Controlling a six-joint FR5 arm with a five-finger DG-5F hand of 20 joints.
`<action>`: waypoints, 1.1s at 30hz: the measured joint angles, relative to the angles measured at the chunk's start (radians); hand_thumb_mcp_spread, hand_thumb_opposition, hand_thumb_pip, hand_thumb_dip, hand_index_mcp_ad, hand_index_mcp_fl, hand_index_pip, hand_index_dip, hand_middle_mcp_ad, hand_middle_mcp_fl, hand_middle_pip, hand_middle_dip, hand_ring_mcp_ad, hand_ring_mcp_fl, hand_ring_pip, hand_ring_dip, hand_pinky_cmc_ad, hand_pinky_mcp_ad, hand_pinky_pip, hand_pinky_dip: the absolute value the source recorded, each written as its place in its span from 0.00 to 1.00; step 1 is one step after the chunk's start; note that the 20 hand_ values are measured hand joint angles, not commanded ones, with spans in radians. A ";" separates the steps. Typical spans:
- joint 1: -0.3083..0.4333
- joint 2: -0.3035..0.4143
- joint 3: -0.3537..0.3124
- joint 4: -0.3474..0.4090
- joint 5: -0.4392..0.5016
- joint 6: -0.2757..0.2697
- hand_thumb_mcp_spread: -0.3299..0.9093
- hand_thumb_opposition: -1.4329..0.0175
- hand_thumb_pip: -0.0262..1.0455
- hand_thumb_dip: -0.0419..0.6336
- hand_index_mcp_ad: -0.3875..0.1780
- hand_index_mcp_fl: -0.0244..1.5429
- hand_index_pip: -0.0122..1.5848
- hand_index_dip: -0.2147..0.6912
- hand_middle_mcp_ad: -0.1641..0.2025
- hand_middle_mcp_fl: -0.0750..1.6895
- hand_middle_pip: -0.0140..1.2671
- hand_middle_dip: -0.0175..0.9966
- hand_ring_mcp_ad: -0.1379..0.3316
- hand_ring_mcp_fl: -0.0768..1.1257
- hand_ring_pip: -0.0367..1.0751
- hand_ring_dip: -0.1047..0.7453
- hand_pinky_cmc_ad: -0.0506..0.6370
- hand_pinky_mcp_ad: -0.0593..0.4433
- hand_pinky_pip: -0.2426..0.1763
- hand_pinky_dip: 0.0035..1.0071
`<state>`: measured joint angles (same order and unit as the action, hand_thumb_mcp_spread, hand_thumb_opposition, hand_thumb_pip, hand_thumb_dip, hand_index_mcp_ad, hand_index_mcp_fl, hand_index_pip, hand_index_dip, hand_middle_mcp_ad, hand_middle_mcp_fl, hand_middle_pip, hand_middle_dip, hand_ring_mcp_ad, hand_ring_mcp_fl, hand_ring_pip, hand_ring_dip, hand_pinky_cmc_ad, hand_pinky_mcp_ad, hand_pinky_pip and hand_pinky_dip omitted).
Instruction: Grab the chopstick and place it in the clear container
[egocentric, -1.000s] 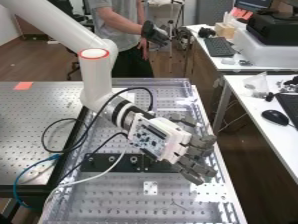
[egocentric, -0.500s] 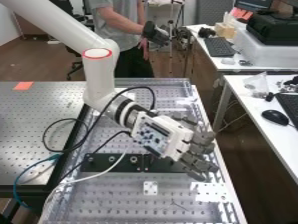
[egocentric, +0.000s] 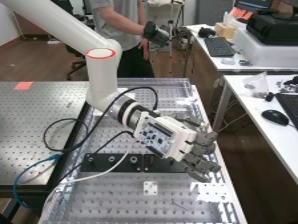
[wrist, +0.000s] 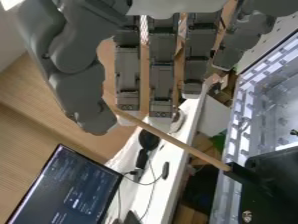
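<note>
Out beyond the black block (wrist: 269, 192), the hand (wrist: 161, 65) hangs open, fingers near straight, nothing gripped. Chopstick (wrist: 174, 141) slants from the block toward the thumb; can't tell if they touch. Likely light, stiff, slightly slippery, snappable if bent; pinch mid-length, clear of the block. Looks thin, straight, plain tan, probably wood.

Mouse (egocentric: 275, 117) on the near desk (egocentric: 256, 106), keyboard (egocentric: 219, 46) on the far desk (egocentric: 263, 64) behind, both right of the bench (egocentric: 120, 200).
</note>
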<state>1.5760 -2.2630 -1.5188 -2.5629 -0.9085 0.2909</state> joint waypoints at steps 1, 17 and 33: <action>0.000 0.000 0.000 -0.001 0.000 -0.001 0.64 0.45 0.67 0.49 0.58 0.18 0.85 0.25 0.65 0.33 0.55 0.59 0.56 0.38 0.11 0.57 0.52 0.52 0.47 0.19; -0.001 -0.008 0.004 -0.009 0.008 0.000 0.66 0.44 0.64 0.50 0.52 0.24 0.84 0.24 0.65 0.39 0.57 0.62 0.54 0.43 0.10 0.61 0.57 0.52 0.56 0.19; -0.001 -0.013 0.013 -0.013 0.013 -0.004 0.70 0.42 0.58 0.49 0.48 0.30 0.82 0.24 0.65 0.43 0.56 0.63 0.50 0.47 0.11 0.63 0.63 0.52 0.58 0.18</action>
<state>1.5751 -2.2762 -1.5063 -2.5762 -0.8958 0.2868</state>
